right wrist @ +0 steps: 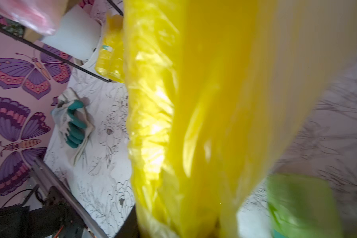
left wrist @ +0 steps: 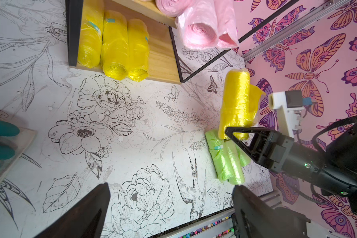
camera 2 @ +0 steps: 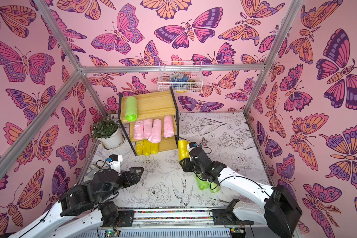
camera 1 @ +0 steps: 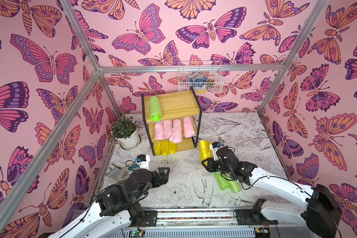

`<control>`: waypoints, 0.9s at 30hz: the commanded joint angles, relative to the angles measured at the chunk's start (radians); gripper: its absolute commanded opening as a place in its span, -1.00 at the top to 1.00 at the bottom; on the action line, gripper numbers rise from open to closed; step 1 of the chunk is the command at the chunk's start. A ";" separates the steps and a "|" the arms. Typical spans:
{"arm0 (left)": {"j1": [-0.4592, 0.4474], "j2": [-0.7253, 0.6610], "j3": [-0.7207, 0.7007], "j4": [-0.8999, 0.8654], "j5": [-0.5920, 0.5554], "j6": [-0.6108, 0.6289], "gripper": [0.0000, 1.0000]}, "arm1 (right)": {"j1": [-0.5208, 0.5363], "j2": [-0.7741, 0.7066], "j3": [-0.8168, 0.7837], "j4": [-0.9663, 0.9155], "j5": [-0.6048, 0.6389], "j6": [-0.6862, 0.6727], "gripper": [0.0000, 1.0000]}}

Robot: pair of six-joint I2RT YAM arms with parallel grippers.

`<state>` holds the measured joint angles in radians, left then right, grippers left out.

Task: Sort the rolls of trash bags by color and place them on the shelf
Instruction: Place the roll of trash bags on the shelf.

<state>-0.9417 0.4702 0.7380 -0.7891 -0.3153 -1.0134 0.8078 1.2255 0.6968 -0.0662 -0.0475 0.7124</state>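
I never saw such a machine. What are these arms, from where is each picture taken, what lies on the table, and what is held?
These are two robot arms with pincer grippers. Two pictures look down from above; two come from cameras on the wrists. The right gripper holds a yellow roll of trash bags beside the shelf, which carries sorted rolls. The left gripper is open and empty. On the table lie green rolls, a glove and a potted plant.

light: bright, even | shadows: soft | right wrist: yellow roll (right wrist: 196,115) blurred | edges: bowed
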 commanded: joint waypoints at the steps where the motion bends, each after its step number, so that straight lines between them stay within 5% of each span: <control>1: 0.007 -0.051 0.009 -0.053 -0.034 0.003 -0.96 | 0.052 0.098 0.065 0.180 -0.008 0.079 1.00; 14: 0.007 -0.186 0.034 -0.170 -0.088 -0.007 -0.96 | 0.094 0.508 0.229 0.472 -0.089 0.113 1.00; 27: 0.006 -0.199 0.033 -0.202 -0.126 0.012 -0.96 | 0.029 0.645 0.351 0.501 -0.106 0.102 1.00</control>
<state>-0.9409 0.2806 0.7559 -0.9657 -0.4091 -1.0176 0.8547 1.8565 1.0061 0.3859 -0.1444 0.8188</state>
